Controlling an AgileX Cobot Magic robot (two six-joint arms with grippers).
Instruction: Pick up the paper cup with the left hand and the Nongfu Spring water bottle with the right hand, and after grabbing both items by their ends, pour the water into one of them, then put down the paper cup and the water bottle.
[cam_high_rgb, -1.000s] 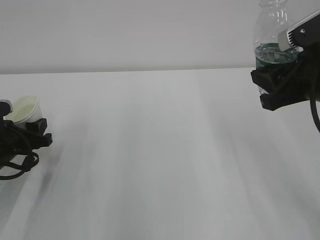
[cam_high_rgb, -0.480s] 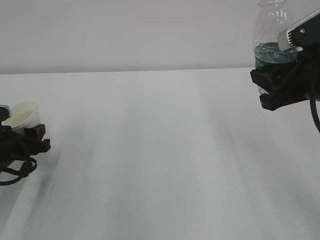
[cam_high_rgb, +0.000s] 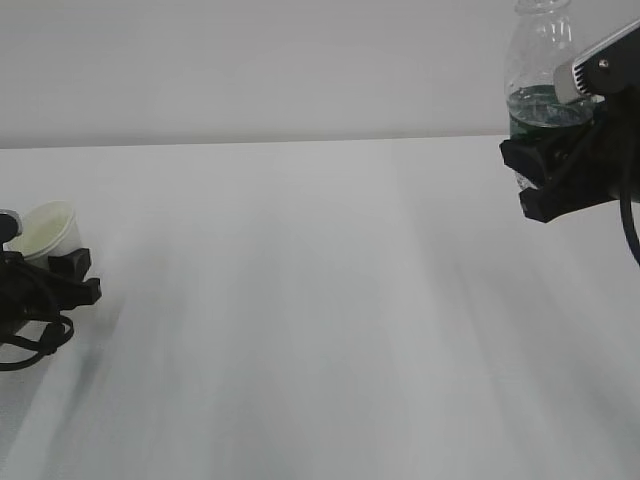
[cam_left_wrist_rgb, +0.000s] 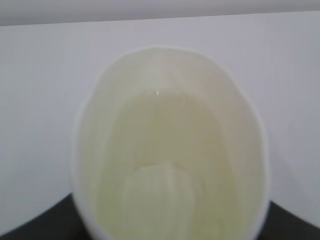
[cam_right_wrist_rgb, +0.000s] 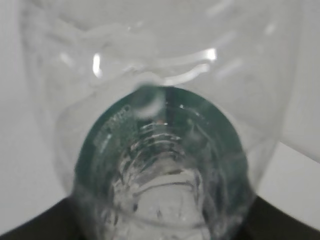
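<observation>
The white paper cup (cam_high_rgb: 45, 228) sits low at the far left, tilted slightly, and my left gripper (cam_high_rgb: 58, 268) is shut on its base end just above the table. Seen from the left wrist, the cup (cam_left_wrist_rgb: 170, 140) fills the frame, showing its cream-coloured inside. The Nongfu Spring water bottle (cam_high_rgb: 540, 60) stands upright at the upper right, without a cap, and my right gripper (cam_high_rgb: 548, 175) is shut on its lower end below the green label. The right wrist view looks along the bottle (cam_right_wrist_rgb: 160, 150) toward its base. Whether water is in either, I cannot tell.
A white table (cam_high_rgb: 300, 300) stretches between the two arms, and nothing else on it shows. A plain pale wall stands behind it. A black cable (cam_high_rgb: 30, 340) loops under the left gripper near the table's surface.
The left gripper sank slightly with the paper cup and then stopped. The right gripper and the bottle have stayed in place.
</observation>
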